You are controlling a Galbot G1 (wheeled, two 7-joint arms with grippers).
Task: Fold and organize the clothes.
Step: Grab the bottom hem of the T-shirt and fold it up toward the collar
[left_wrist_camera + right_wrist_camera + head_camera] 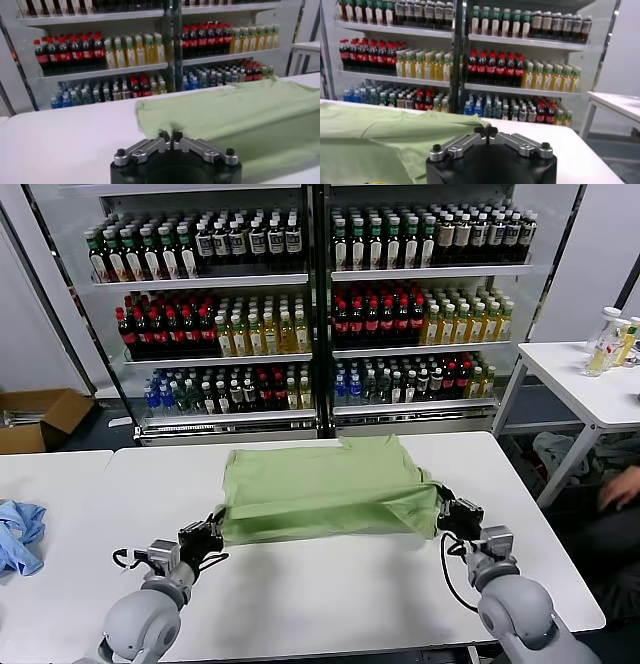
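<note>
The light green polo shirt (pixel 325 484) lies on the white table (pixel 330 594), its near part raised and doubled over toward the far side. My left gripper (pixel 215 527) is shut on the shirt's near left corner. My right gripper (pixel 447 509) is shut on its near right corner. In the left wrist view the left gripper (pixel 170 136) pinches green cloth (pixel 240 110). In the right wrist view the right gripper (pixel 485 131) pinches a corner of the shirt (pixel 380 135). The collar and chest print are hidden.
A light-blue cloth (pixel 20 534) lies on the table at the far left. Drink shelves (pixel 310 294) stand behind the table. A second white table (pixel 590 384) with bottles is at the right. A cardboard box (pixel 40 416) is on the floor at the left.
</note>
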